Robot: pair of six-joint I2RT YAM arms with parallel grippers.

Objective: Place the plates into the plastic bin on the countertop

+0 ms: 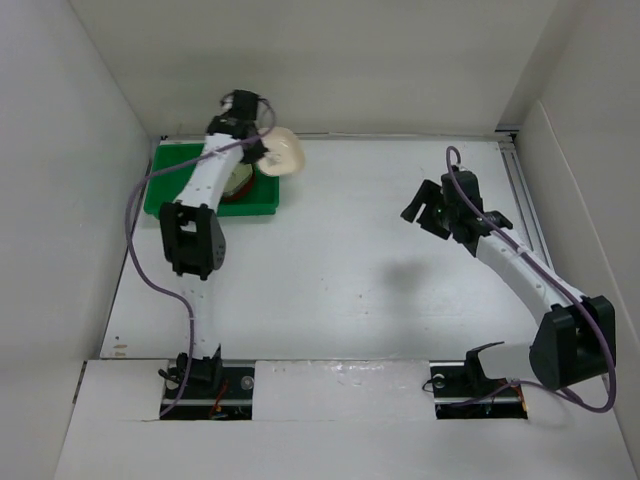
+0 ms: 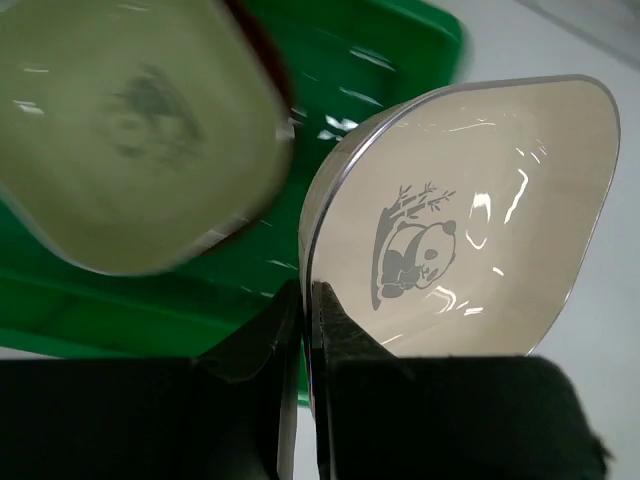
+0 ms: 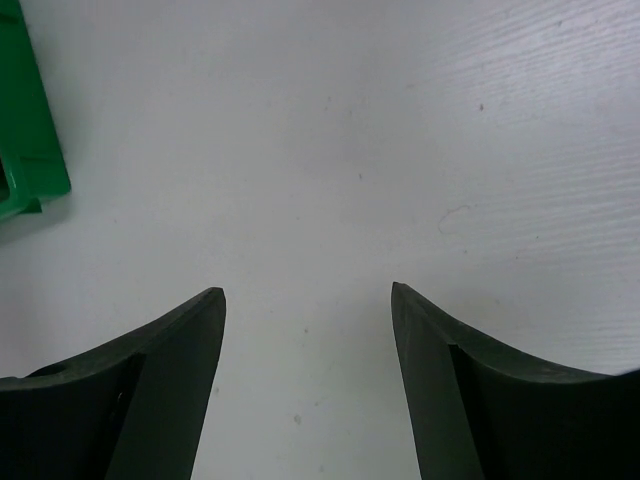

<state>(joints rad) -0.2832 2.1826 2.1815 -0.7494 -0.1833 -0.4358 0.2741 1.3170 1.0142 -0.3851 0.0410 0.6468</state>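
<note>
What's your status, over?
Left gripper shut on cream plate, at edge of green bin. Right gripper open, empty. Pale green plate already in bin.

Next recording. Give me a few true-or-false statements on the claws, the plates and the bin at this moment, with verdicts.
1. The left claw is shut on the rim of the cream plate. True.
2. The cream plate carries a flower print. False: it shows a panda.
3. The right claw is open and holds nothing. True.
4. The green bin is empty. False: a pale green plate lies in it.
</note>
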